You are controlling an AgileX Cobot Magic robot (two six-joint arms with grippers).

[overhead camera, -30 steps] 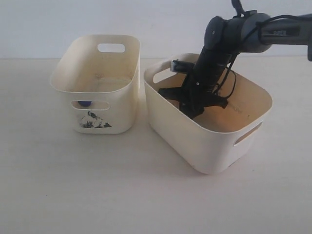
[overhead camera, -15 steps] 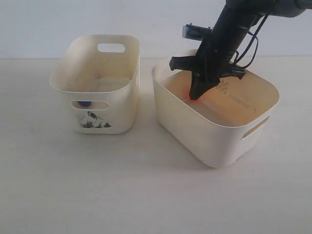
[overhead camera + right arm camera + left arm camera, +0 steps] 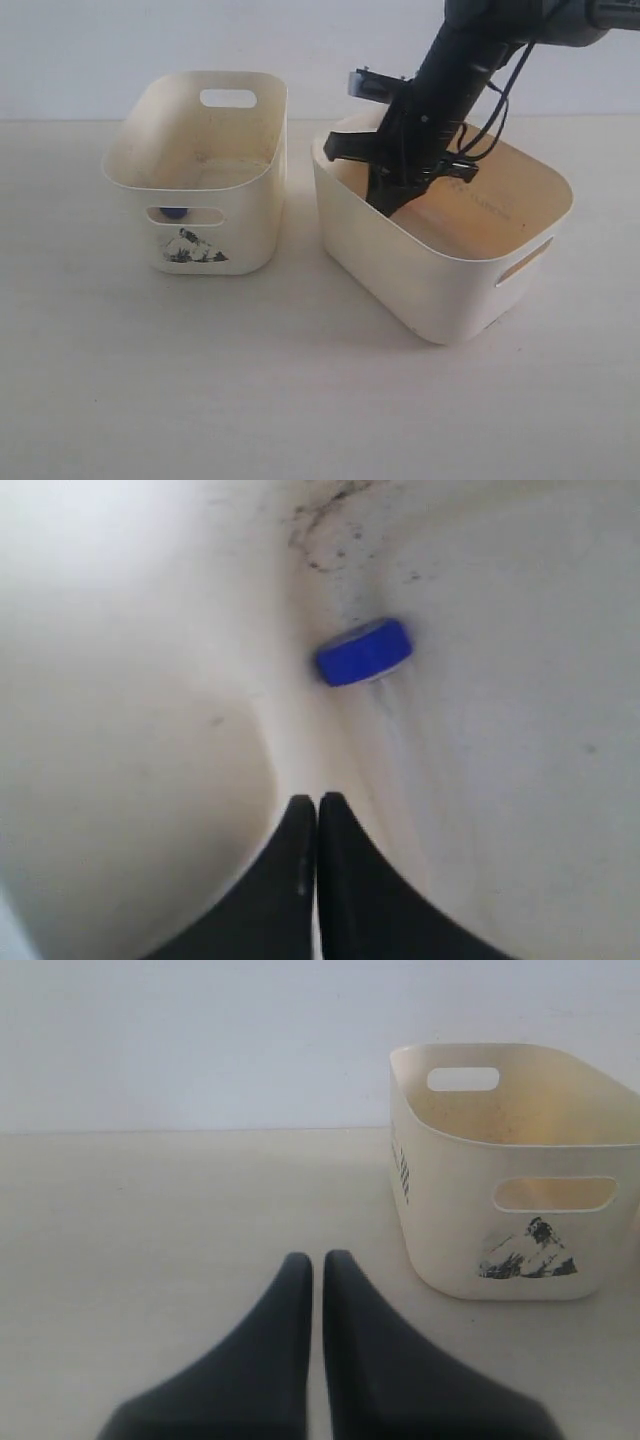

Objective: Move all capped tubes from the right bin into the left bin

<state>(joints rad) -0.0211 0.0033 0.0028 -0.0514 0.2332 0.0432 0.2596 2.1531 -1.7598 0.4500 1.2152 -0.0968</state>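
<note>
— While the blue-capped tube (image 3: 365, 652) lies low against the wall of the right bin (image 3: 400, 270), the right gripper (image 3: 317, 802) hangs just short of it, jaws pressed together on nothing.

— So I'd call this the reach for a pick. Next?

— Spread the jaws, straddle the tube, close, then lift it across to the left bin (image 3: 235, 215).

— And the left gripper (image 3: 317, 1258)?

— Closed too, empty, out over the table beside that left bin.

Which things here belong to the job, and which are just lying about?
Job: left bin; right bin; blue-capped tube inside the right bin; blue item seen through the left bin's slot, likely a tube.
Lying about: nothing seen, only the table.
</note>
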